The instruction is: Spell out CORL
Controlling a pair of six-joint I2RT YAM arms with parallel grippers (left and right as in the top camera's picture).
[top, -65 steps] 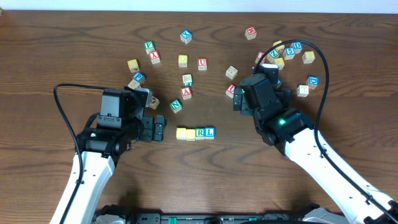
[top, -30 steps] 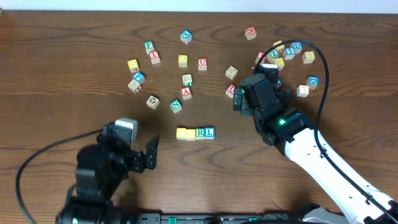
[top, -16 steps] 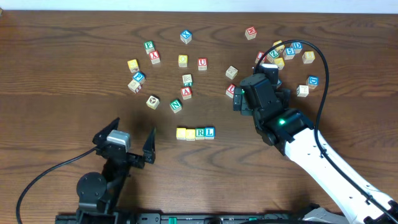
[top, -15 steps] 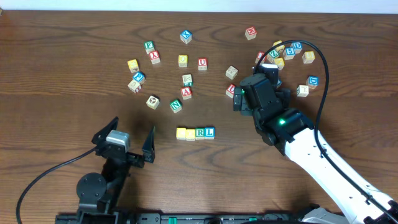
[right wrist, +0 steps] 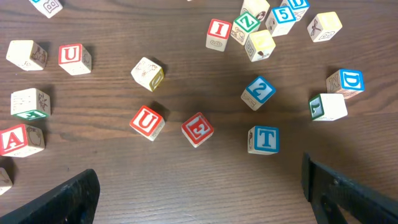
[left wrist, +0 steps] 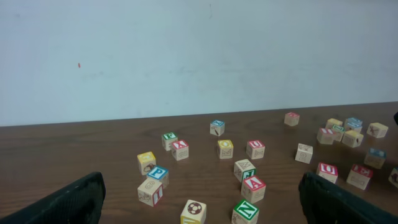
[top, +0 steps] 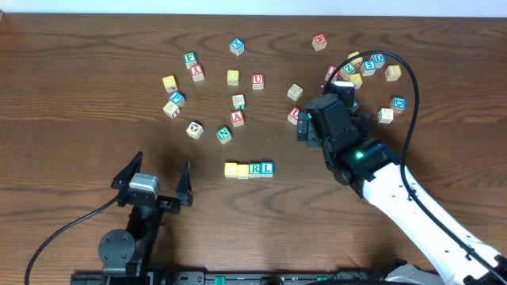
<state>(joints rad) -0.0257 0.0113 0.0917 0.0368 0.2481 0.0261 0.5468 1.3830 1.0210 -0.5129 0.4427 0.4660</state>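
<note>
Pulled back toward my base since the earlier frames, my left gripper (top: 156,176) now sits about mid-table, left of the CORL row (top: 249,169), its jaws spread wide and empty. The row's four cubes lie touching in a line at mid-table. My right gripper (top: 303,129) hovers up and right of the row. From the left wrist, my fingers (left wrist: 68,202) stand far apart, with a green N cube (left wrist: 246,211) ahead and the row out of view. From the right wrist, my fingers (right wrist: 56,199) are parted too, with a red U cube (right wrist: 147,122) beyond them.
</note>
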